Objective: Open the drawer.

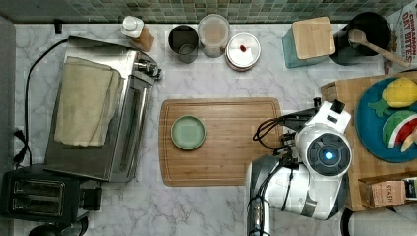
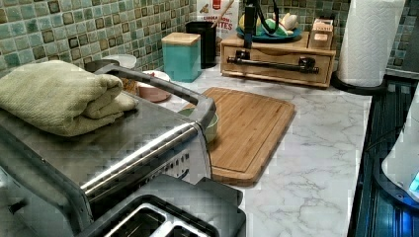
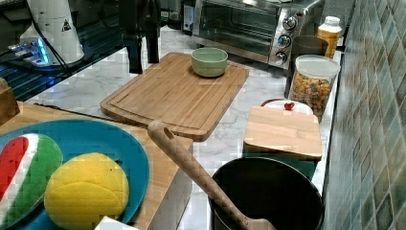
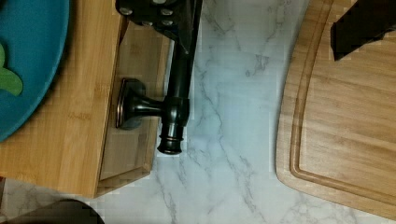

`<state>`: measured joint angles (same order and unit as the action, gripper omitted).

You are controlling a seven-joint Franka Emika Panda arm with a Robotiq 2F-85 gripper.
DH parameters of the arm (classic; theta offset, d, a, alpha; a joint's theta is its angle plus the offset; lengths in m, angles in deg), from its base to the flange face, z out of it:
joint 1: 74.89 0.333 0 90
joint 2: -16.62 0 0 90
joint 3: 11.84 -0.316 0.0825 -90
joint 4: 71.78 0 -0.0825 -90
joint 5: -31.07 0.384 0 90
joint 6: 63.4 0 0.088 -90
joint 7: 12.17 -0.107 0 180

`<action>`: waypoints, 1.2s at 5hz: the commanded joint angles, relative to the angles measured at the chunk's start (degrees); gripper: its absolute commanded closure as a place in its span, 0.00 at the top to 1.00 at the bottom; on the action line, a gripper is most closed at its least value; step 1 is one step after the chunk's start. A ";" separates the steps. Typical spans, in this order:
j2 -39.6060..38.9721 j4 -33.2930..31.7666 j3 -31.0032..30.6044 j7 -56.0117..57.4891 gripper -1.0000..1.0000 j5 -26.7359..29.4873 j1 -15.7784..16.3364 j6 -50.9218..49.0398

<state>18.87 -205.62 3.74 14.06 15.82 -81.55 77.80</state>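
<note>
The drawer [image 2: 276,69] is the light-bamboo front of a wooden box [image 1: 344,93] and carries a long black bar handle [image 2: 272,63]. In the left view its front looks flush with the box. My gripper [image 4: 261,46] is open and hangs over the handle's end [image 4: 175,116]. One finger [image 4: 161,16] is well above the bar, on the drawer side. The other finger [image 4: 362,23] is over the cutting board's edge. In the left view the gripper [image 2: 250,42] comes down above the handle's left mount. Both dark fingers [image 3: 135,52] show above the counter in the right view.
A big cutting board [image 1: 221,142] with a green bowl [image 1: 188,132] lies beside the box. A blue plate [image 1: 378,128] of toy fruit and a tea box [image 1: 386,191] sit on the box top. A paper towel roll [image 2: 368,39] stands next to it, and a toaster oven [image 1: 98,113] is across the counter.
</note>
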 commanded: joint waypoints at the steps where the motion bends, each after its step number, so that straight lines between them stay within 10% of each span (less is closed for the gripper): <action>1: -6.84 4.11 3.74 6.94 1.00 4.47 -3.98 2.41; 6: -10.34 0.74 4.28 6.76 1.00 10.25 -3.40 7.48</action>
<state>8.91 -205.28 8.97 16.18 23.38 -84.62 81.40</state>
